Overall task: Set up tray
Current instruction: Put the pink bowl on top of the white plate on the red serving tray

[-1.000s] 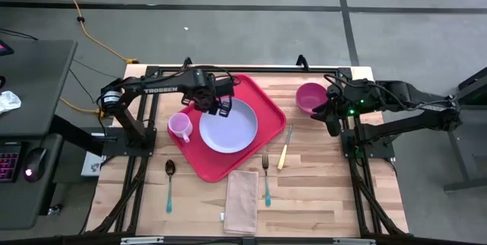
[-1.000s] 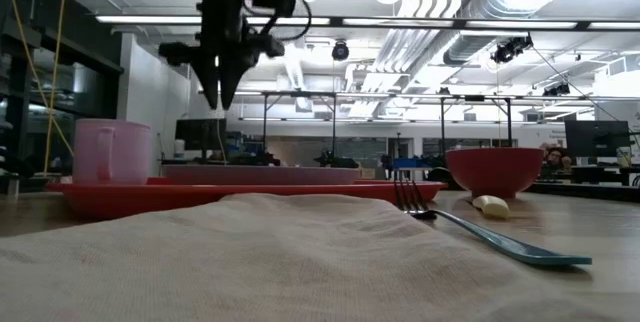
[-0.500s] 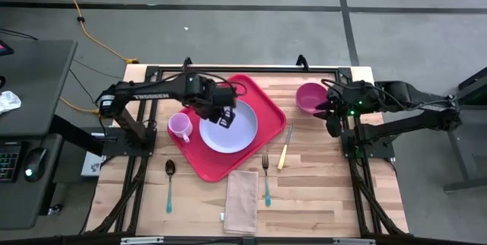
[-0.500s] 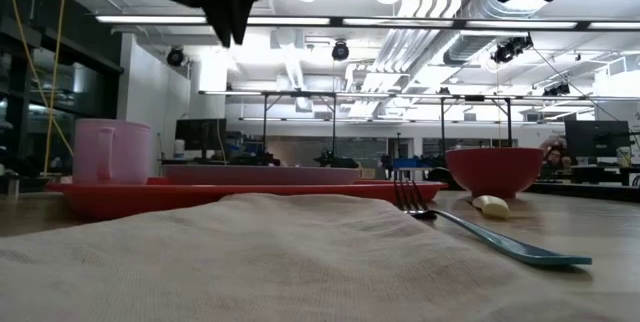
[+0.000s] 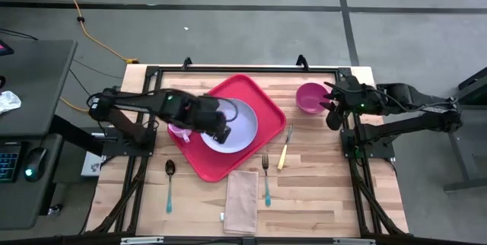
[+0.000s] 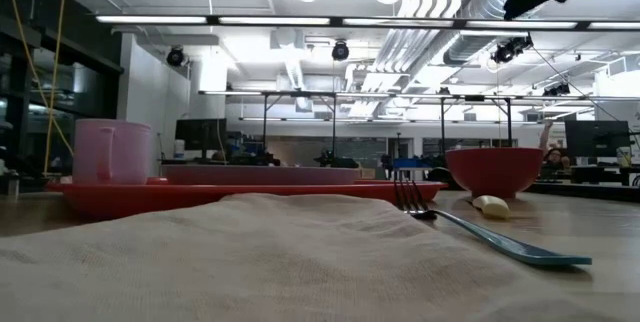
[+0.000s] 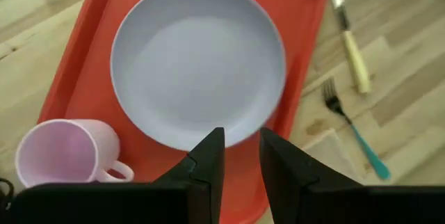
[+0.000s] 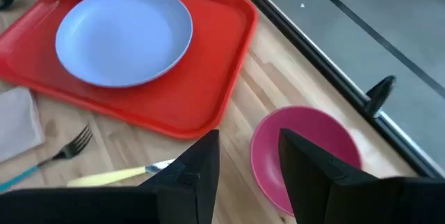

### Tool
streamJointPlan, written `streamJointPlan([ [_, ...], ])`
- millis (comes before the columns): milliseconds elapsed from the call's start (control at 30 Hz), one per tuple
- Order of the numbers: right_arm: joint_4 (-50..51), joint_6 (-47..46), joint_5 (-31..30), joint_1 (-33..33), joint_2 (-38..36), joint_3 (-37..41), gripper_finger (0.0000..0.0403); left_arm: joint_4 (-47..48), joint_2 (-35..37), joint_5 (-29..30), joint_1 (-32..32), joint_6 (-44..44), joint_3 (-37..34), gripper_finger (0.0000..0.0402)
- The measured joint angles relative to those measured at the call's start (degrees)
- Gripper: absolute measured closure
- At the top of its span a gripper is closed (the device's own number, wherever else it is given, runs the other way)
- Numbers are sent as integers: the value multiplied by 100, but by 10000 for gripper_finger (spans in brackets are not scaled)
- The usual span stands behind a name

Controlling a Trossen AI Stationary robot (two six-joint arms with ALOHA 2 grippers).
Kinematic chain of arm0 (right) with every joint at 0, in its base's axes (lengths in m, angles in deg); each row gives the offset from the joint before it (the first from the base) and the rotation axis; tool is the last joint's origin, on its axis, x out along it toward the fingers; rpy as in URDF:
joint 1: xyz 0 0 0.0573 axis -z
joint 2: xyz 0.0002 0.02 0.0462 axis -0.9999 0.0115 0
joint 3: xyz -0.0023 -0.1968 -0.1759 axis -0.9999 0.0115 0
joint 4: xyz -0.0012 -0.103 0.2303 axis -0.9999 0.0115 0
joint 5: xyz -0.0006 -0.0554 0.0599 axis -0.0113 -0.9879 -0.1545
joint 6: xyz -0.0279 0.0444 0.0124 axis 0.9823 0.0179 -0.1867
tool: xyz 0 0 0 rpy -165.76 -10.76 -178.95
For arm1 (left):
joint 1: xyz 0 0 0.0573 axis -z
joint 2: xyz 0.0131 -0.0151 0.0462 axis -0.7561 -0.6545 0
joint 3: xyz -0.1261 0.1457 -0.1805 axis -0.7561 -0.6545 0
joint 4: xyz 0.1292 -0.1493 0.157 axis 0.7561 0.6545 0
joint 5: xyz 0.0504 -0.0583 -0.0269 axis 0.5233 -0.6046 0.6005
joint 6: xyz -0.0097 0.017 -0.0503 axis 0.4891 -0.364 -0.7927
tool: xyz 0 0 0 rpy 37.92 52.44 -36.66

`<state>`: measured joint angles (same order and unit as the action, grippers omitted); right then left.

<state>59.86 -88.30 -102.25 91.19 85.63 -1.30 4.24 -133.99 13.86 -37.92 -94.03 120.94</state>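
Observation:
The red tray [image 5: 260, 97] lies on the table, turned at an angle. On it sit the lavender plate [image 5: 237, 119] and, at its left, the upright pink cup [image 5: 177, 130]. My left gripper [image 5: 221, 134] hangs high over the plate's near-left part; in the left wrist view the left gripper [image 7: 241, 151] is open by a narrow gap, with the plate [image 7: 198, 57] and cup [image 7: 61, 156] far below it. My right gripper [image 5: 332, 114], open, hovers beside the pink bowl [image 5: 310, 97], which stands on the wood right of the tray; in the right wrist view the bowl [image 8: 306, 140] lies past the fingers.
Near the tray's near-right side lie a knife [image 5: 284, 154] and a teal-handled fork [image 5: 266, 178]. A beige napkin [image 5: 242, 199] lies at the near edge, and a teal-handled spoon [image 5: 169, 184] lies left of the tray. Black frame rails run along the table's edges.
My left gripper has risen from just above the plate's far-left rim, out of the top of the low view, and moved toward the near edge over the plate. Plate, cup and tray have stayed in place.

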Motion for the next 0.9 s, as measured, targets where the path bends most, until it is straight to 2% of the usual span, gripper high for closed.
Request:
streamJointPlan([
  [233, -995, -89, -105, 2, -629, 1089, 277, -95, 400, 835, 960, -595, 0, 284],
  [500, -1319, -148, -209, 2, -915, 1790, 277, -413, 540, 1843, 2060, -797, -2, 284],
  [667, -1469, -175, -202, 2, -948, 2114, 277, -650, 540, 2304, 2609, -838, -2, 284],
  [900, -1571, -245, -190, 2, -937, 2256, 277, -620, 537, 2794, 3092, -1473, -317, 284],
])
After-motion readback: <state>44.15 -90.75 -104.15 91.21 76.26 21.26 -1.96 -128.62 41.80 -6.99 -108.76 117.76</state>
